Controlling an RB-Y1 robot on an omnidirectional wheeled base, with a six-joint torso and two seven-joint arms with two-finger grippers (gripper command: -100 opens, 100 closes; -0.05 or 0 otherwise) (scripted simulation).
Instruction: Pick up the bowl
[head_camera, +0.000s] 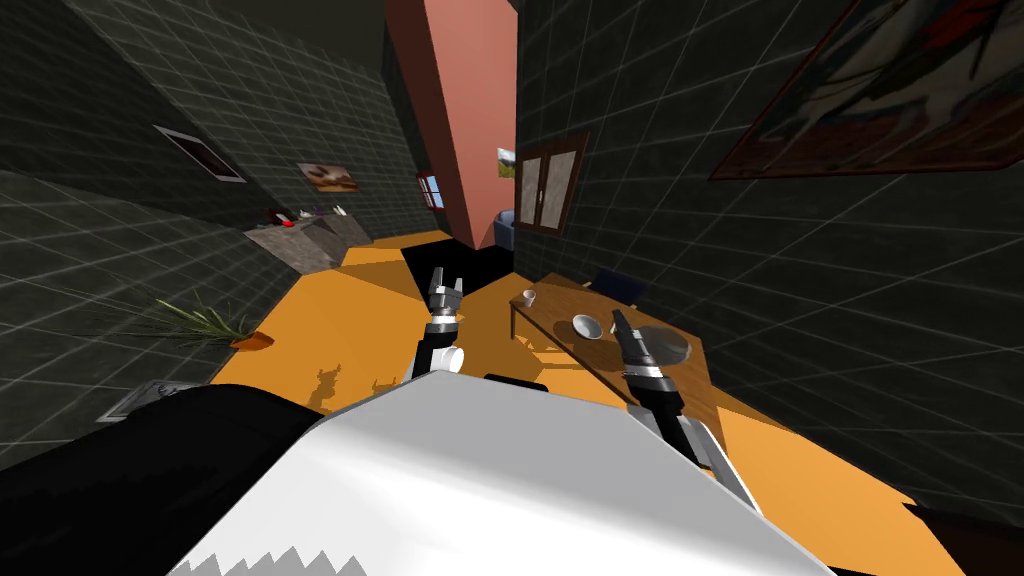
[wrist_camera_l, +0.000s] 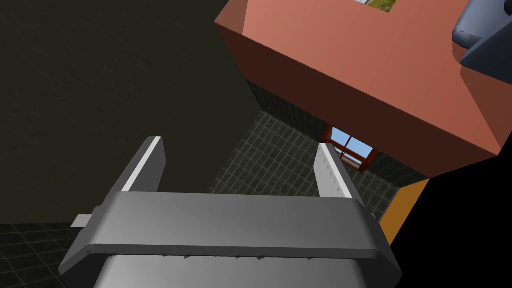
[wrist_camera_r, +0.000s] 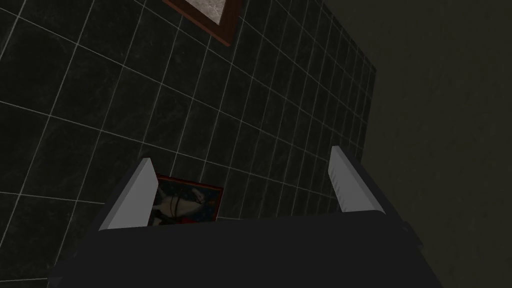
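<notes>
A small pale bowl (head_camera: 586, 326) sits on a brown wooden table (head_camera: 560, 300) to my right front. My right gripper (head_camera: 618, 319) hovers over the table just to the right of the bowl, between it and a grey plate (head_camera: 667, 346). In the right wrist view this gripper (wrist_camera_r: 242, 167) stands open with nothing between its fingers, aimed at a dark tiled wall. My left gripper (head_camera: 448, 282) is raised over the orange floor, left of the table. The left wrist view shows it (wrist_camera_l: 240, 150) open and empty too.
A small cup (head_camera: 526, 297) stands at the table's left end. A dark blue chair (head_camera: 622, 285) is behind the table by the tiled wall. A potted plant (head_camera: 210, 322) lies on the floor at left, and a grey counter (head_camera: 300, 243) stands farther back.
</notes>
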